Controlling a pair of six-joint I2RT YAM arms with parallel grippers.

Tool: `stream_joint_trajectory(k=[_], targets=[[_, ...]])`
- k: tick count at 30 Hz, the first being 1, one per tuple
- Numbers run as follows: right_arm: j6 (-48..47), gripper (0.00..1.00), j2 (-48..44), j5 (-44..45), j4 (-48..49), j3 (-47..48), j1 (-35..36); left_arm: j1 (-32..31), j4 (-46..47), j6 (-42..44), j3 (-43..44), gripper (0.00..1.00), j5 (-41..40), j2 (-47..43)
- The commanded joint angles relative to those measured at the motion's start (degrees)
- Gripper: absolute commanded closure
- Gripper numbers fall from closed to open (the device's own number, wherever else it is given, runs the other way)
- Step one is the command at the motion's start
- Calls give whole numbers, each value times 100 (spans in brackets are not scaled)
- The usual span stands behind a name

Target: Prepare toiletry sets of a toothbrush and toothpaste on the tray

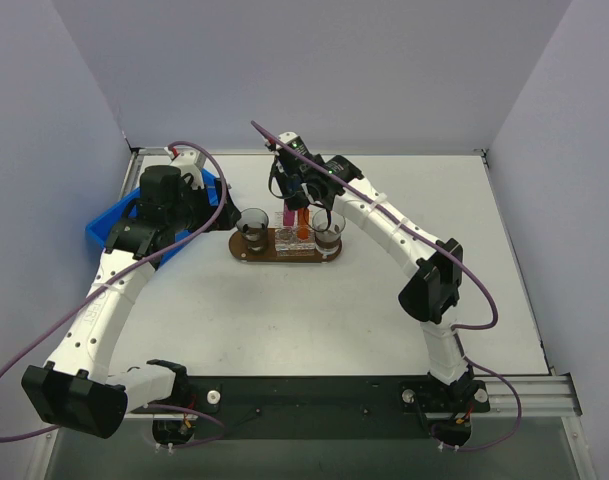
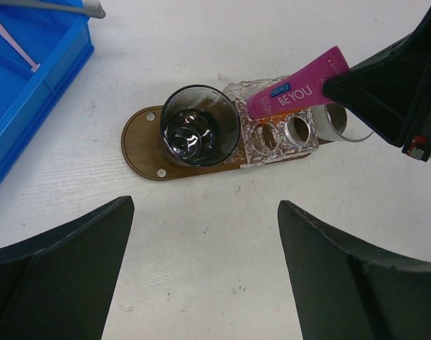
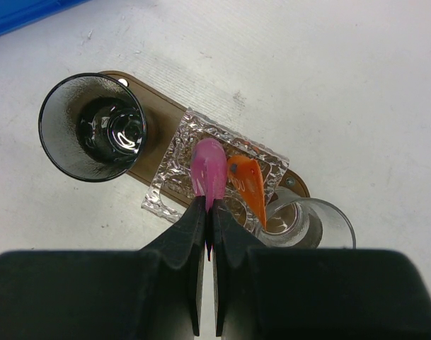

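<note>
The right gripper [image 3: 209, 207] is clenched on the flat tail of a magenta plastic tube [image 3: 209, 170] printed BE YOU. The tube's lower end is at a clear, bumpy plastic holder [image 3: 174, 170] on the dark-brown oval wooden tray [image 2: 141, 145]. A small orange toothpaste tube [image 3: 248, 185] stands in the holder just beside it. A smoky glass tumbler [image 3: 93, 127] and a clearer glass [image 3: 311, 225] stand at the tray's two ends. The left gripper [image 2: 204, 209] hangs released and empty above the white worktop [image 1: 284, 320], near a blue plastic bin [image 2: 31, 92].

Blue bin [image 1: 98, 229] sits left of dark tumbler [image 1: 252, 227].
</note>
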Motion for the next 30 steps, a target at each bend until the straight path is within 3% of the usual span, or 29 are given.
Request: stream_joint_trajectory(k=[1, 30], targets=[[-69, 100, -22, -18, 139, 187, -50, 59, 96, 36, 81, 6, 21, 17], [-156, 100, 215, -220, 394, -182, -112, 68, 87, 45, 46, 7, 65, 35]])
